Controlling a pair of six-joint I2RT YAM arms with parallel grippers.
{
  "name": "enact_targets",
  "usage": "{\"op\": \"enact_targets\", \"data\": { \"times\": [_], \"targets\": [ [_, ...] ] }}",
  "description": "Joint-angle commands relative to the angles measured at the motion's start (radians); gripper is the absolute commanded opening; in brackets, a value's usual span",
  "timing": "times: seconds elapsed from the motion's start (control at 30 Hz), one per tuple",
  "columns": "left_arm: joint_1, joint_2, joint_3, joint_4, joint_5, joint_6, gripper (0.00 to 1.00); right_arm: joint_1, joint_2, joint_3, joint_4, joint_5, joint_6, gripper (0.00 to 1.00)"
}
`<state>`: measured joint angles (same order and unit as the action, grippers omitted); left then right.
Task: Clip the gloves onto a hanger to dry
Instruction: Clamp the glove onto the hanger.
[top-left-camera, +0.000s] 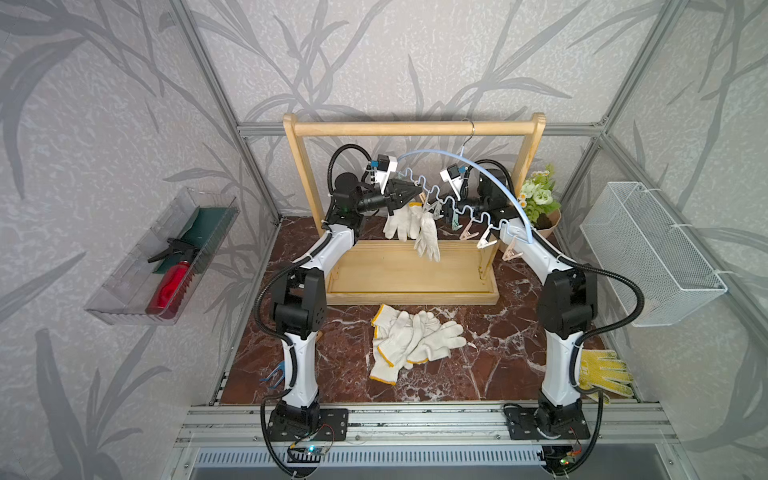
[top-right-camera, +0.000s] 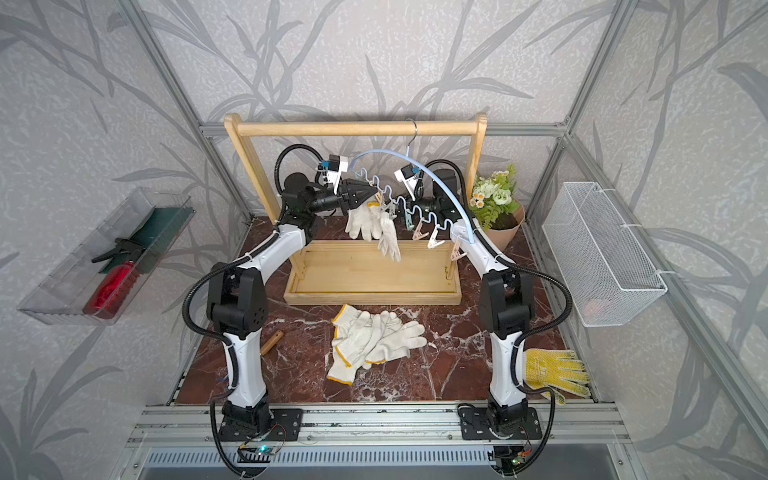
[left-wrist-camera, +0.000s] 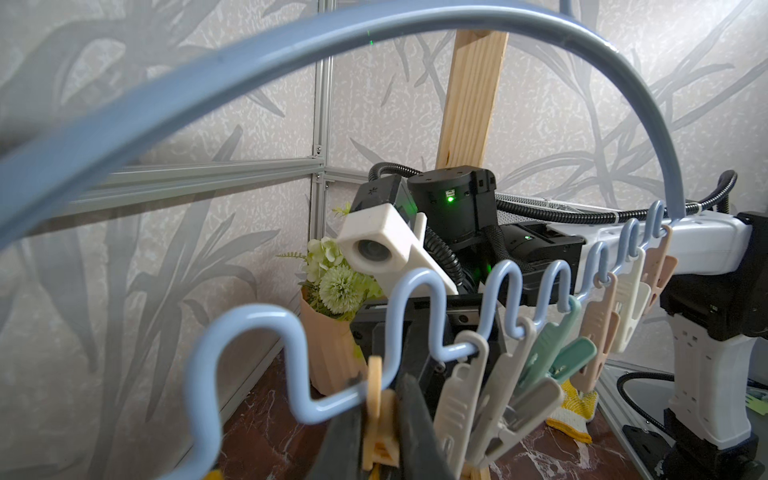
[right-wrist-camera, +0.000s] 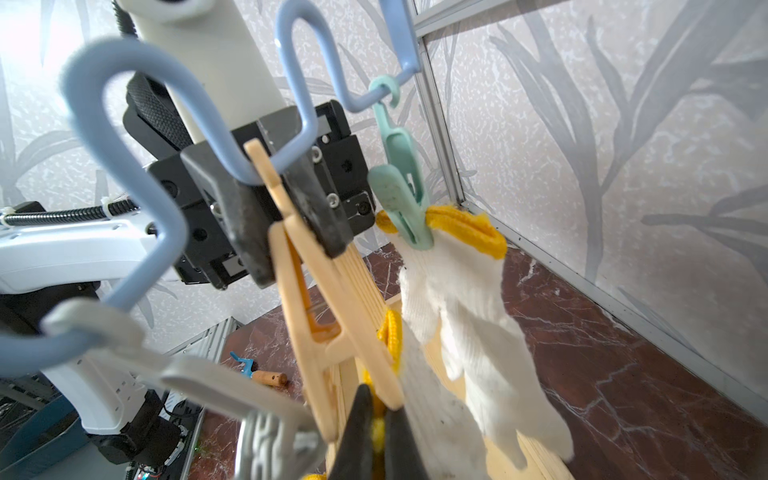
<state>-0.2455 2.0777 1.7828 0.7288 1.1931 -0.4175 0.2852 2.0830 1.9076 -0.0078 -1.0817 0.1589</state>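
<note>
Marble tabletop (top-left-camera: 478, 374), left fingers (right-wrist-camera: 245, 232) squeezing tan clip (right-wrist-camera: 332, 316), right fingers (right-wrist-camera: 357, 436) pinching glove (right-wrist-camera: 432, 399), tips cropped

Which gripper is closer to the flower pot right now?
Right. The right gripper, holding a glove under the hanger, sits toward the flower pot; the left gripper pinches a clip farther away.

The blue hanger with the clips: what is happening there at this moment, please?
The left gripper is squeezing a tan clip on the blue hanger, which hangs from the wooden rack. The right gripper pinches the yellow cuff of a white glove and holds it at that clip's mouth. Whether the clip bites it yet, I cannot tell. A second glove already hangs from a green clip. The remaining gloves lie piled on the table.
</note>
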Motion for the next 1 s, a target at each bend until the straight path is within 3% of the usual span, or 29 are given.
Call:
{"op": "enact_targets", "data": {
  "times": [0.0, 0.2, 0.97],
  "targets": [
    [0.000, 0.012, 0.050, 0.095, 0.068, -0.065, 0.00, 0.002, 0.012, 0.040, 0.012, -0.057, 0.014, 0.00],
    [0.013, 0.034, 0.063, 0.162, 0.078, -0.130, 0.00, 0.000, -0.001, 0.026, 0.008, -0.089, -0.002, 0.00],
    [0.048, 0.043, 0.039, 0.167, 0.122, -0.155, 0.00, -0.006, -0.038, 0.036, -0.051, -0.109, -0.063, 0.00]
  ]
}}
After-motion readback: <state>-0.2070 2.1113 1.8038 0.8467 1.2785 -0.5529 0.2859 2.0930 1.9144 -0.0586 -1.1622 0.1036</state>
